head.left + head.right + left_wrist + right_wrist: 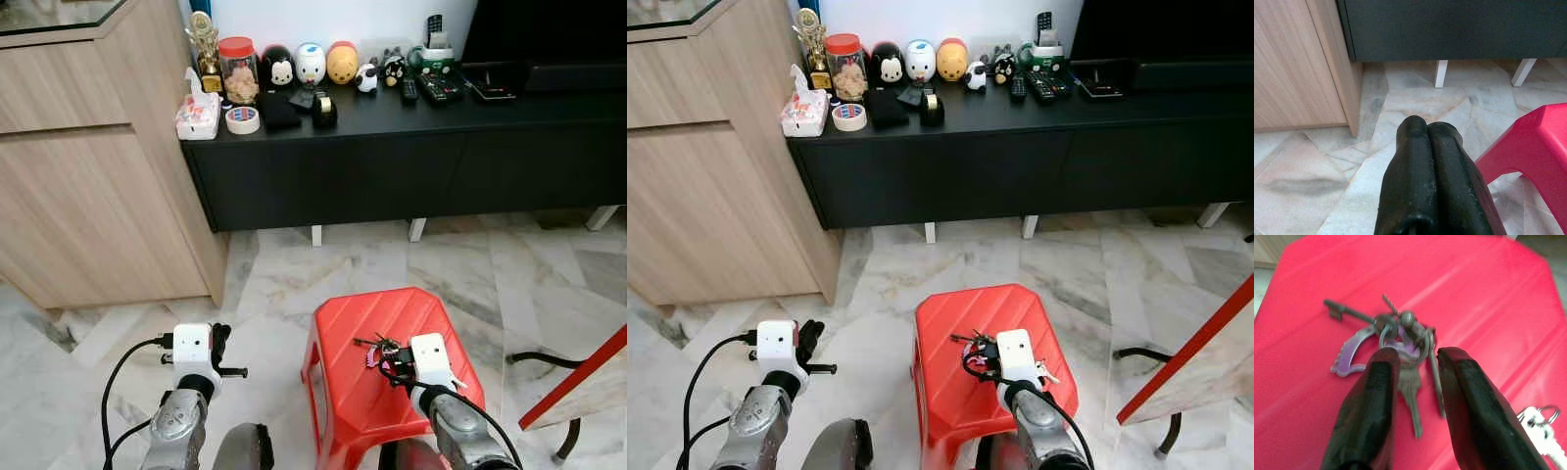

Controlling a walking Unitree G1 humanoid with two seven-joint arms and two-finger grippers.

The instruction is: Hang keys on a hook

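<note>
Red plastic stool [362,392] carries the keys [1400,340], lying directly ahead of the right end effector [1413,364], whose fingers are parted astride them. Left end effector [1427,147], fingers pressed together, hangs farther off.

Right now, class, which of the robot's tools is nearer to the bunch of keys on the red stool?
Right. The right tool hangs open over the bunch of keys on the red stool. The left tool is shut, over the floor beside the stool.
</note>
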